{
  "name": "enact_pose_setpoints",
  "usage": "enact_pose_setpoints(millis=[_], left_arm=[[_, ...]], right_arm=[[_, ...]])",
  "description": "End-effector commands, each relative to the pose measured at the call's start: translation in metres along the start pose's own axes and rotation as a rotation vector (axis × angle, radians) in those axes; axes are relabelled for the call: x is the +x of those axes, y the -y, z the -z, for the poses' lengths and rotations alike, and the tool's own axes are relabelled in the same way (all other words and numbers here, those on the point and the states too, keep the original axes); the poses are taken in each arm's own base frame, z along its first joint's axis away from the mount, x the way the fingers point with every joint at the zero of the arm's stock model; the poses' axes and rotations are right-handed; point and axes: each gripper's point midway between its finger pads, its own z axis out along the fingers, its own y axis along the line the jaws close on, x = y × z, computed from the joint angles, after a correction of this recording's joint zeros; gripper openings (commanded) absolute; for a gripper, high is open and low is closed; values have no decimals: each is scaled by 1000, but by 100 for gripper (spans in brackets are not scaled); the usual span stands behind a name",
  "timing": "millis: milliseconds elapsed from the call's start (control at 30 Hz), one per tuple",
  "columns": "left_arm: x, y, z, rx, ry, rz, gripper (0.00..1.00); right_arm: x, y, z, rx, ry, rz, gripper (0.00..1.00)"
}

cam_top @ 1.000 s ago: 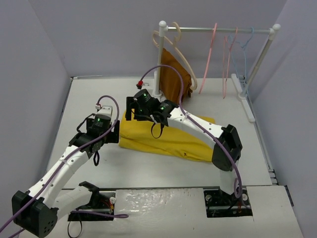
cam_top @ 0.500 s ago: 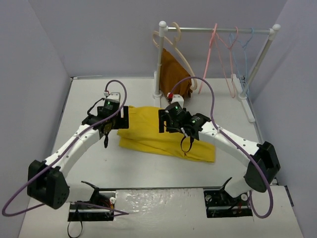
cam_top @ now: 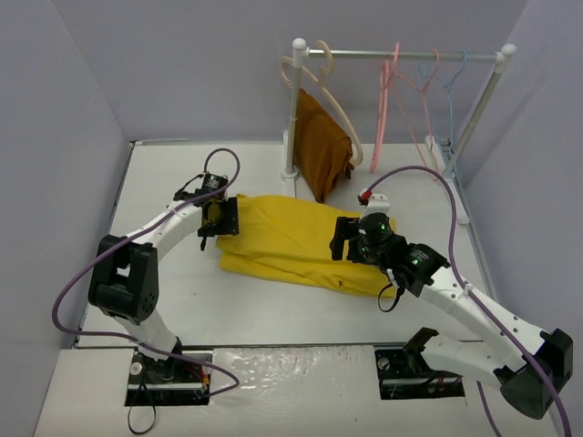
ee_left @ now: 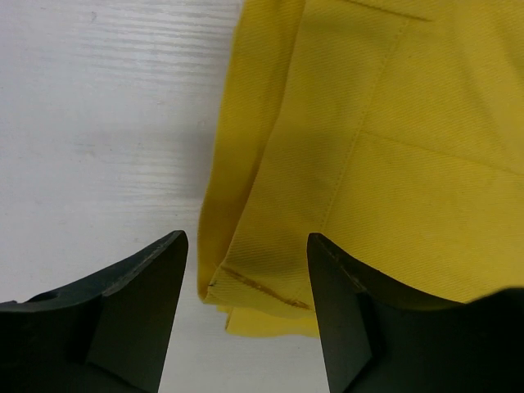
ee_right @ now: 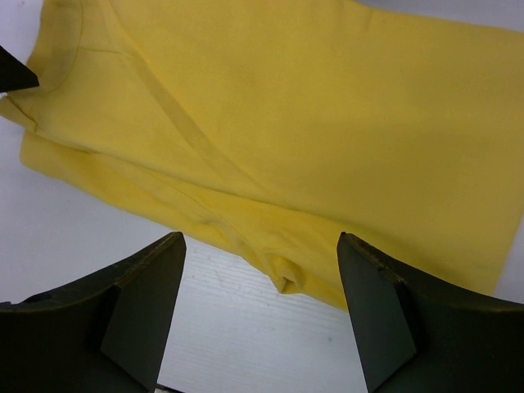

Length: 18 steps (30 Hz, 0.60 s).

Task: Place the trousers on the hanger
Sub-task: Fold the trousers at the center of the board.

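White tabletop [cam_top: 182,300] is enclosed by pale grey walls, and a clothes rail [cam_top: 410,55] is set up at its far right corner. The yellow trousers [cam_top: 291,241] are laid folded and flat on the middle of the table, just in front of the rail's left post. The pink hanger [cam_top: 381,118] is hung on the rail, well apart from the trousers, with a second pink hanger [cam_top: 421,82] and a blue hanger [cam_top: 453,86] to its right. A brown cloth [cam_top: 321,146] is draped on a beige hanger [cam_top: 344,114] at the rail's left end.

The left gripper [cam_top: 223,217] is held at the left end of the trousers. Its jaws are spread, and in the wrist view the folded edge is seen between them [ee_left: 246,246]. Whether cloth is touched cannot be told. The right gripper [cam_top: 342,238] is held over the right part of the trousers. Its jaws are also spread wide, with nothing gripped [ee_right: 260,241].
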Motion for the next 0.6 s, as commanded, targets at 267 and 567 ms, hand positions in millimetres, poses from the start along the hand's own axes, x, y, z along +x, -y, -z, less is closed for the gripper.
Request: enact_pose_setpoints(millis=[267,567], left_arm=[[-4,14,22,92,61,52,53],[2,16,19,106,42,57,49]], right_arm=[[16,12,-2,14,2,-17,72],[22,14,-1,9,-3,-27,71]])
